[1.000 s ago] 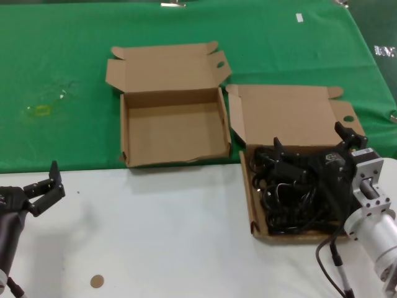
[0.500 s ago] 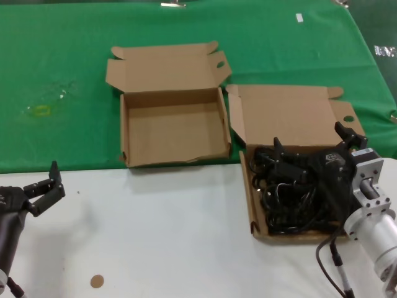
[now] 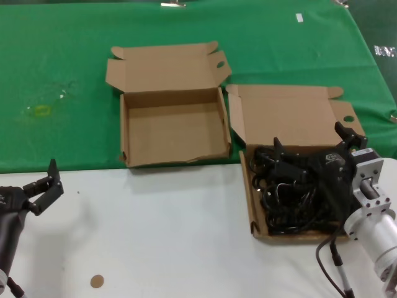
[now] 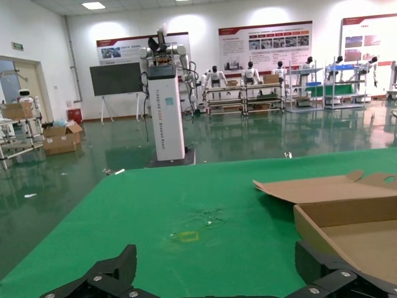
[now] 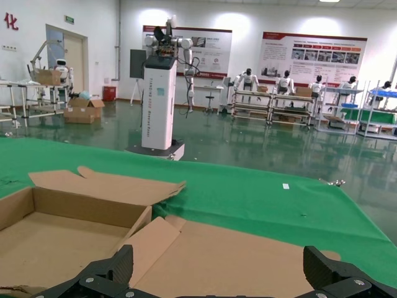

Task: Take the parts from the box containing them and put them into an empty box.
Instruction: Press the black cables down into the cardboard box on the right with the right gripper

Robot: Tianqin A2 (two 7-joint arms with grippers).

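Note:
The black power cords point(image 3: 291, 192) lie tangled in the right cardboard box point(image 3: 249, 202), whose lid flap point(image 3: 285, 115) lies open behind it. My right gripper point(image 3: 310, 148) is open and sits low over the cords, with nothing seen between its jaws. In the right wrist view the gripper point(image 5: 221, 270) faces that lid flap point(image 5: 248, 248). The empty box point(image 3: 173, 130), with a wavy front rim, stands left of it and shows in the right wrist view point(image 5: 56, 230). My left gripper point(image 3: 42, 188) is open and empty over the white table at the near left. It shows in the left wrist view point(image 4: 217, 276).
A green cloth point(image 3: 62, 49) covers the far half of the table and a white surface point(image 3: 161, 236) the near half. A yellow mark point(image 3: 40, 110) lies on the cloth at left. A small brown disc point(image 3: 97, 281) lies near the front edge.
My left gripper has closed slightly. The right gripper and the boxes have not moved.

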